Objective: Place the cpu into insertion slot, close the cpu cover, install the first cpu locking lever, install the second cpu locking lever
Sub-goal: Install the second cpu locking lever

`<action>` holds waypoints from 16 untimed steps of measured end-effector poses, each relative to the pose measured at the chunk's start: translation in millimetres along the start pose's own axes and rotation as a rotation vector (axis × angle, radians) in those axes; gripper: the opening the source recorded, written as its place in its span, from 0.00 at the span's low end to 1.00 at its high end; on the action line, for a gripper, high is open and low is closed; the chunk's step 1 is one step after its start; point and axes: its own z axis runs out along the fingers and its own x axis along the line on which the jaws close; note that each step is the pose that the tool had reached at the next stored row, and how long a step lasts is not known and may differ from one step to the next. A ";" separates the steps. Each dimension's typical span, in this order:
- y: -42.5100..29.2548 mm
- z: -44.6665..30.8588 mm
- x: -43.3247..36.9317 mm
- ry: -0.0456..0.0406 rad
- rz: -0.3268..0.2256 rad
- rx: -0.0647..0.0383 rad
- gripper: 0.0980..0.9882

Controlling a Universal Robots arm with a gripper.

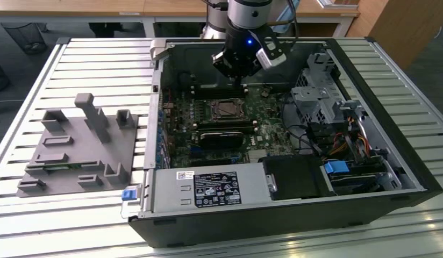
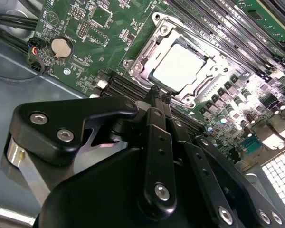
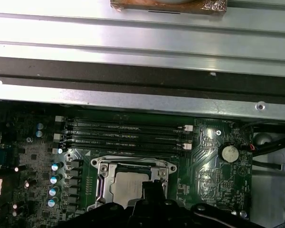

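The cpu [image 2: 179,66] lies flat in the insertion slot [image 1: 225,110] on the green motherboard, its silvery face showing through the window of the cpu cover [image 2: 141,61]. The cover lies down flat over the chip, and its silver frame [image 3: 102,176] rings the cpu [image 3: 127,186]. My gripper [image 1: 238,80] hangs just above the socket's edge nearest the memory slots. Its black fingers come together to a point at the frame's rim in both wrist views, gripper [image 2: 159,97] and gripper [image 3: 152,186], shut with nothing between them.
Long black memory slots [image 3: 126,135] run beside the socket, towards the case wall [image 3: 133,97]. A coin battery [image 2: 61,46] sits on the board. A black heatsink [image 1: 221,138], drive cages [image 1: 322,102] and a power supply [image 1: 207,189] crowd the case. A grey fixture [image 1: 78,145] stands outside on the exterior view's left.
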 end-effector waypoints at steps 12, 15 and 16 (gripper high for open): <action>-2.8 -0.2 0.1 0.0000 0.000 0.000 0.01; -3.4 -0.2 0.2 -0.0001 0.000 0.000 0.01; -3.6 -0.2 0.2 0.0000 0.000 0.000 0.01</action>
